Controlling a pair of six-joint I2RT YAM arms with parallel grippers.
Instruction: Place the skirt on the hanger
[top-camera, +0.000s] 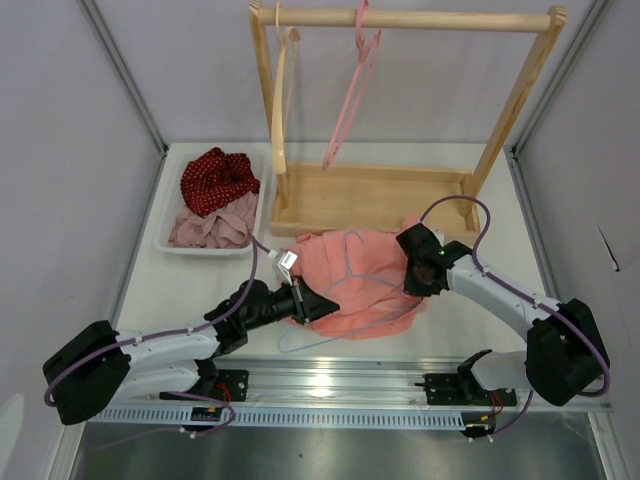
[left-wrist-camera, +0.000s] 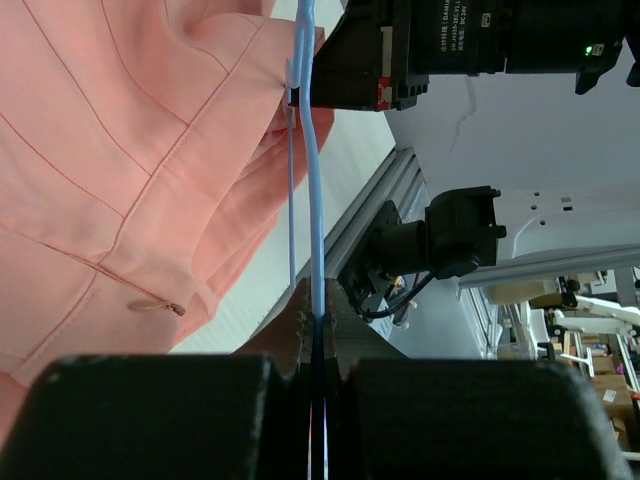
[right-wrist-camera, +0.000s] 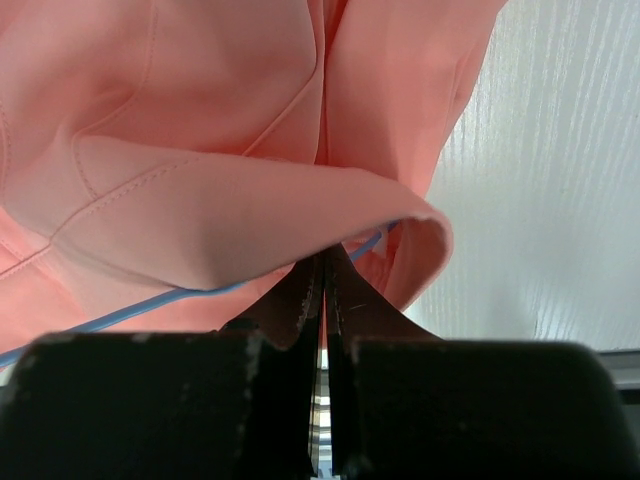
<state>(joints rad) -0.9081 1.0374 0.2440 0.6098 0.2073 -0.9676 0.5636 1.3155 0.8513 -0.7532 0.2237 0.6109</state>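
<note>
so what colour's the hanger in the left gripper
The hanger is pale blue, clearest in the left wrist view.

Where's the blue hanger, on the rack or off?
Off: the hanger is down among the skirt folds, pinched in the shut left gripper.

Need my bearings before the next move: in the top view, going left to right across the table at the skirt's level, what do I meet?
white tray → left gripper → skirt → right gripper
</note>
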